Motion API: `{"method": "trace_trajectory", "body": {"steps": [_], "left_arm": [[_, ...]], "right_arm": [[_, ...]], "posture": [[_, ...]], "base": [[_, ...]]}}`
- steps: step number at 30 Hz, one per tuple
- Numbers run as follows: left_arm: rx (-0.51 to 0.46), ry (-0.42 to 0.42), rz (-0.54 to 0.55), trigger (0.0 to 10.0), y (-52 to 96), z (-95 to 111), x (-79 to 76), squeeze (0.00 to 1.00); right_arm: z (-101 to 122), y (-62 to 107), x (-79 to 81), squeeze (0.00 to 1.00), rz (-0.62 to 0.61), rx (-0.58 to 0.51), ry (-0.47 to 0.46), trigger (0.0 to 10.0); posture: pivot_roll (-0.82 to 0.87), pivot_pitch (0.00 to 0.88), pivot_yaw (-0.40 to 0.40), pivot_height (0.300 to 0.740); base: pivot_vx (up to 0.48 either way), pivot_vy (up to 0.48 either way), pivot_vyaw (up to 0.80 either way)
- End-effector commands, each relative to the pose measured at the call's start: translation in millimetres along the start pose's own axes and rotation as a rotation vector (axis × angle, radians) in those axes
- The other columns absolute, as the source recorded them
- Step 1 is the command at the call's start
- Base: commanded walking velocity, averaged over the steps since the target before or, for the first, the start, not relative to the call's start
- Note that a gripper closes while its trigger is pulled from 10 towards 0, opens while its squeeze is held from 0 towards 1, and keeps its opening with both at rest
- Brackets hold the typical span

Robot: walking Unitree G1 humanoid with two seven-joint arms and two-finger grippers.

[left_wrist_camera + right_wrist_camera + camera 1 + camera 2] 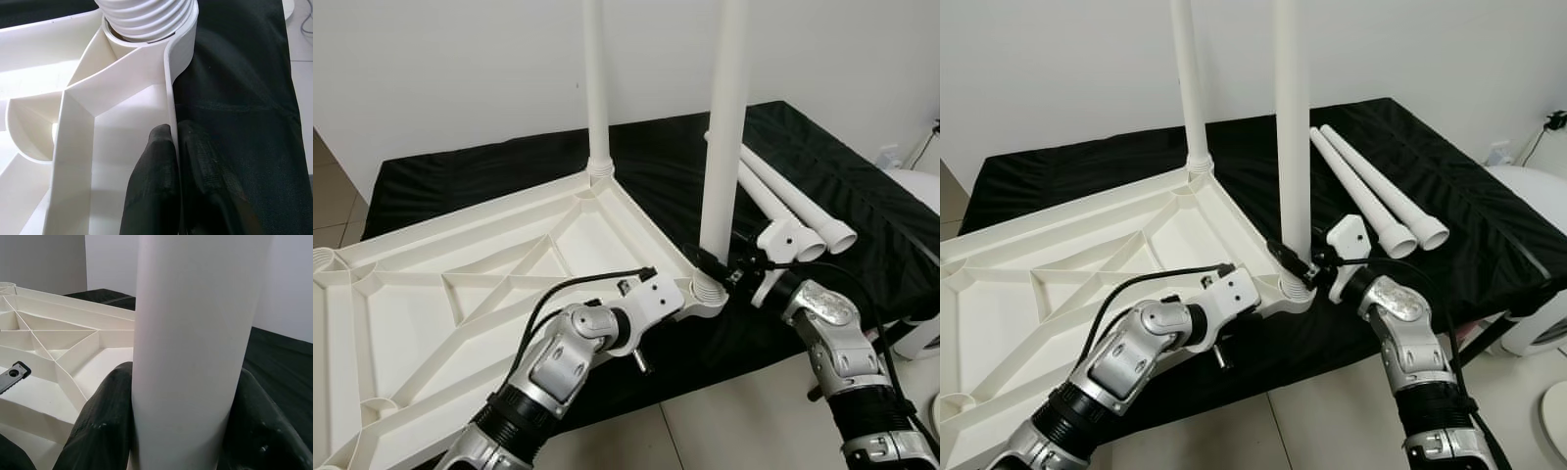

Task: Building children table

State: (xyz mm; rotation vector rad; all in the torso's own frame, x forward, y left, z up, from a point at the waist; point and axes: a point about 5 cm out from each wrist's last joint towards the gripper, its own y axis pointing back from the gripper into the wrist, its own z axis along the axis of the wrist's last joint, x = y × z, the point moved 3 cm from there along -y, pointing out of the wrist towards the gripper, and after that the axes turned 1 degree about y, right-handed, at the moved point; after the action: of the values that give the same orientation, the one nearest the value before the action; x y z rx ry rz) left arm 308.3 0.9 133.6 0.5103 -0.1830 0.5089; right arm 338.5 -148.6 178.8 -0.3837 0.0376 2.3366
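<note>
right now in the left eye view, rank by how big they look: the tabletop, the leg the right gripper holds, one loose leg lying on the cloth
1. tabletop
2. held leg, in the right gripper
3. loose leg, though it lies farther back, so real lengths may match

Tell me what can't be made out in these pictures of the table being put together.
- Tops of both standing legs: cut off by the upper edge in the eye views.
- How deep the near leg's thread sits in its corner socket: hidden inside the socket.
- Right end effector: its fingers wrap the leg, fingertips hidden behind it.
- Left end effector: fingertips pinch the tabletop rim; the rest runs off the left wrist view.
</note>
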Motion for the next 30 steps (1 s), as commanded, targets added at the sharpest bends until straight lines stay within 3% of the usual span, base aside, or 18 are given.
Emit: {"method": "trace_trajectory", "body": {"steps": [1,6,7,10,18,30], "left_arm": [[-0.077,-0.064,0.073,10.0,7.8,22.6,9.2,0.0],[-0.077,-0.064,0.074,10.0,8.2,22.6,9.6,0.0],[-0.077,-0.062,0.077,10.0,8.9,22.8,10.2,0.0],[-0.076,-0.06,0.077,10.0,9.3,22.6,10.5,0.0],[-0.077,-0.062,0.072,10.0,9.5,22.9,10.5,0.0],[-0.075,-0.068,0.064,10.0,9.8,23.0,10.2,0.0]], "right_arm": [[-52.4,20.7,13.6,0.0,-0.003,0.212,-0.099,10.0],[-53.0,24.6,13.0,0.0,-0.021,0.211,-0.103,10.0],[-52.8,33.7,14.3,0.0,-0.067,0.192,-0.126,10.0],[-53.3,38.1,17.0,0.0,-0.093,0.179,-0.153,10.0],[-52.8,40.8,17.5,0.0,-0.186,0.138,-0.195,10.0],[-57.1,39.7,14.4,0.0,-0.282,0.159,-0.236,10.0]], "posture": [[-0.12,0.088,0.043,0.74],[-0.12,0.093,0.044,0.74],[-0.12,0.099,0.044,0.74],[-0.12,0.104,0.048,0.74],[-0.12,0.107,0.056,0.74],[-0.12,0.109,0.062,0.74]], "base": [[0.0,0.0,0.0],[0.0,0.0,0.0],[0.0,0.0,0.0],[0.0,0.0,0.0],[0.0,0.0,0.0],[0.0,0.0,0.0]]}}
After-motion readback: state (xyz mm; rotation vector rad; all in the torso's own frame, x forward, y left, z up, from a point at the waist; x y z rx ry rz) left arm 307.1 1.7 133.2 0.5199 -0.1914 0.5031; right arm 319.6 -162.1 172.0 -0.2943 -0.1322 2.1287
